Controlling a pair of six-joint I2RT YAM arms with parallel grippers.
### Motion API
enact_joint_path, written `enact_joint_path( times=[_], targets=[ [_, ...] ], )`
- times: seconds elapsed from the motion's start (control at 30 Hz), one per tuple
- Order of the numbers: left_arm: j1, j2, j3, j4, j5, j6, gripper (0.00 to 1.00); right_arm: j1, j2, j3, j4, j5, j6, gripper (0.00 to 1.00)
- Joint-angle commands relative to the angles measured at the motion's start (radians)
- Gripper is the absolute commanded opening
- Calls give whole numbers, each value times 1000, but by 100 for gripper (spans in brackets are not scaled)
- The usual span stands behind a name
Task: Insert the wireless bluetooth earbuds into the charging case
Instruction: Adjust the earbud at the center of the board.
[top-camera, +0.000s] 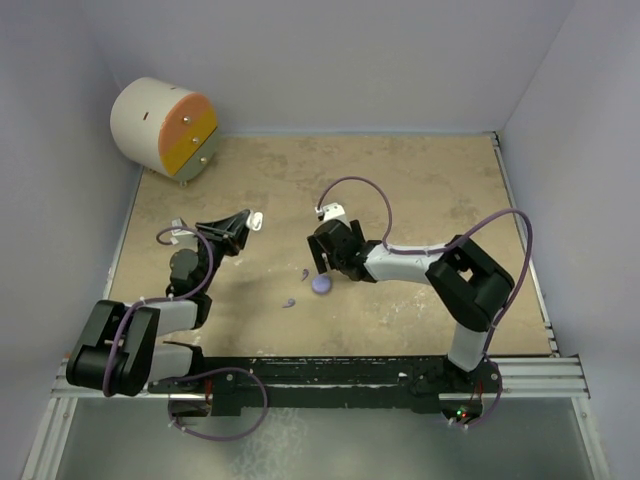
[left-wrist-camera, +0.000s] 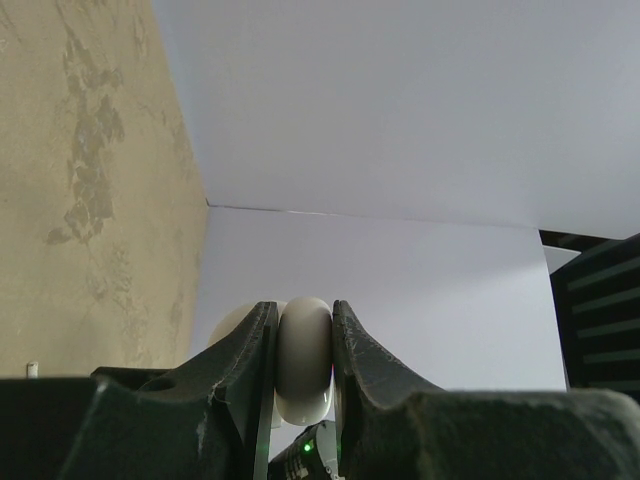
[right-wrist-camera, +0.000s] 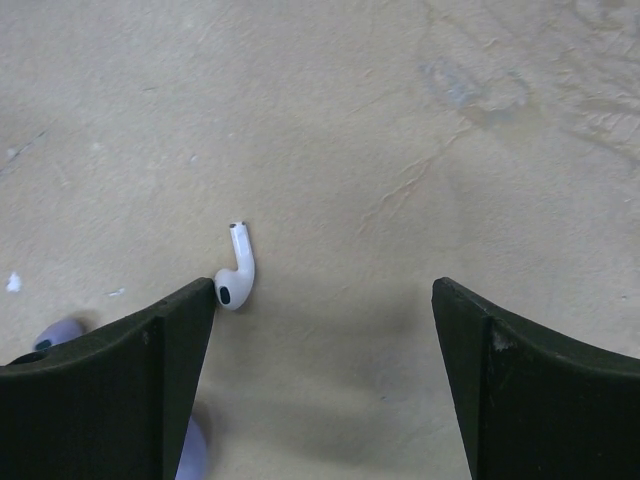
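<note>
One whitish, curved-stem plastic earbud (right-wrist-camera: 237, 268) lies flat on the tan mottled table (right-wrist-camera: 420, 120), its head just beside one fingertip of the right tool (right-wrist-camera: 322, 290), which is spread wide and holds nothing. The left tool (left-wrist-camera: 303, 305) is clamped on a white rounded charging case (left-wrist-camera: 305, 365) and points toward the back wall. The right arm (top-camera: 400, 262) reaches leftward to mid-table, with a lilac round case (top-camera: 321, 284) just beside its tool.
</note>
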Motion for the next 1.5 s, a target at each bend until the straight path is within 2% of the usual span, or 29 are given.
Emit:
enact_joint_path(
  times=[0.0,0.43,0.67,0.9,1.23,1.47],
  targets=[
    [10,12,-4,100,18,-8,0,-32,-2,22,20,37,-37,91],
    [17,12,-11,100,20,-7,0,-149,34,113,66,15,-100,92],
    [21,11,-13,103,24,-9,0,-154,-11,162,63,10,-125,91],
    [24,6,-12,103,25,-11,0,-153,-106,118,-24,19,-128,90],
    [24,3,-12,107,27,-16,0,-126,-188,-23,-70,-14,-46,89],
    [24,-3,-12,104,27,-17,0,-125,-134,0,-114,-29,-17,90]
  ],
)
